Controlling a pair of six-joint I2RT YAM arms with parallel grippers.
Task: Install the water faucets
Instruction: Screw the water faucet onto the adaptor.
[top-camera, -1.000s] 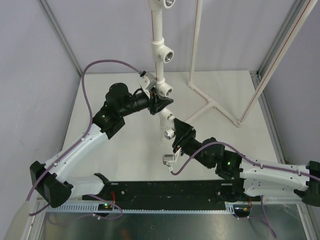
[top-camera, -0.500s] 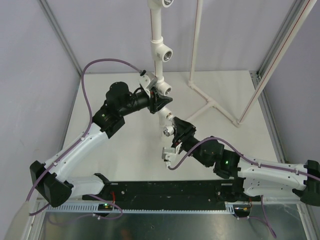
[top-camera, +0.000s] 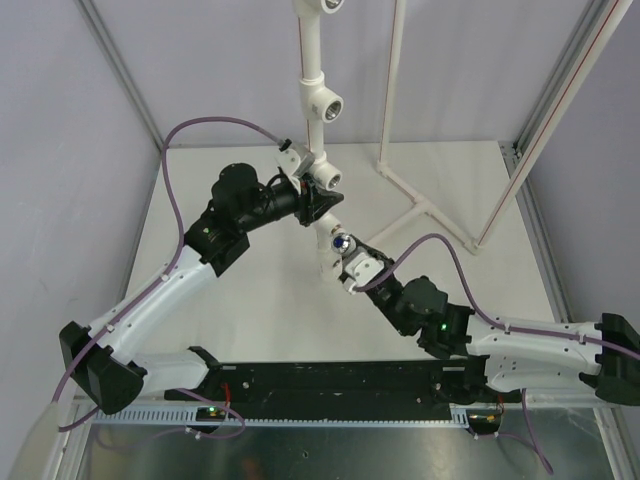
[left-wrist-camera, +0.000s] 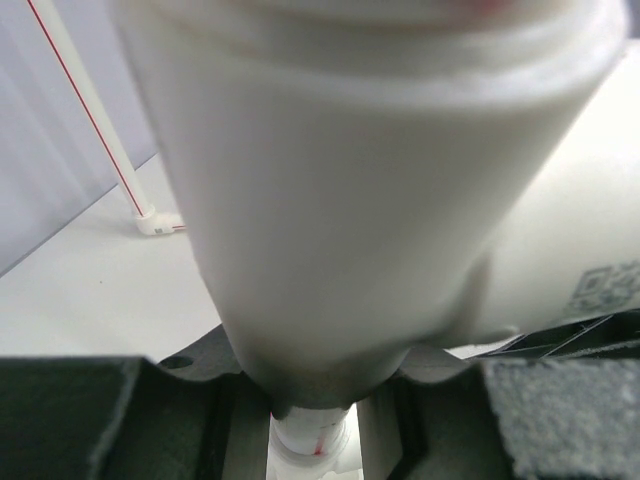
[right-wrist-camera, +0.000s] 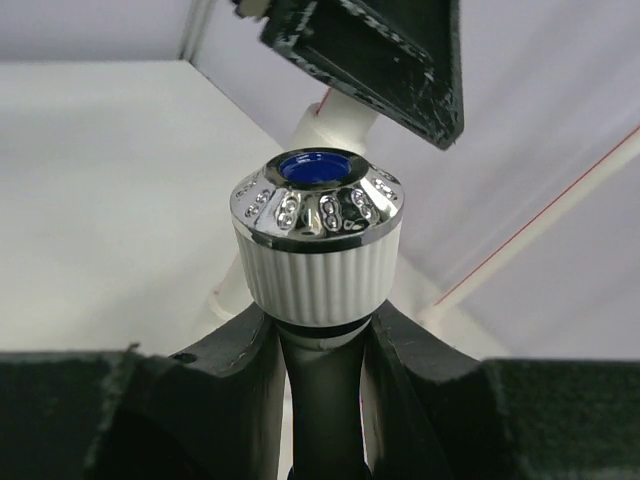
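Two grippers meet at a white pipe (top-camera: 312, 70) above a white table (top-camera: 250, 300).
The left gripper (top-camera: 316, 205) is clamped around the pipe, which fills its wrist view between dark fingers (left-wrist-camera: 80, 420). The right gripper (top-camera: 352, 265) pinches the faucet (top-camera: 341, 243) just below its ribbed knob, with the blue-centred cap facing up. The faucet is held clear of the table, just under the left gripper and right beside the pipe's lower stretch. Pale lilac walls (top-camera: 70, 130) and metal posts (top-camera: 124, 80) enclose the matte tabletop. A thin white stand (top-camera: 425, 210) rests at the back, and a black rail (top-camera: 330, 378) runs along the near edge.
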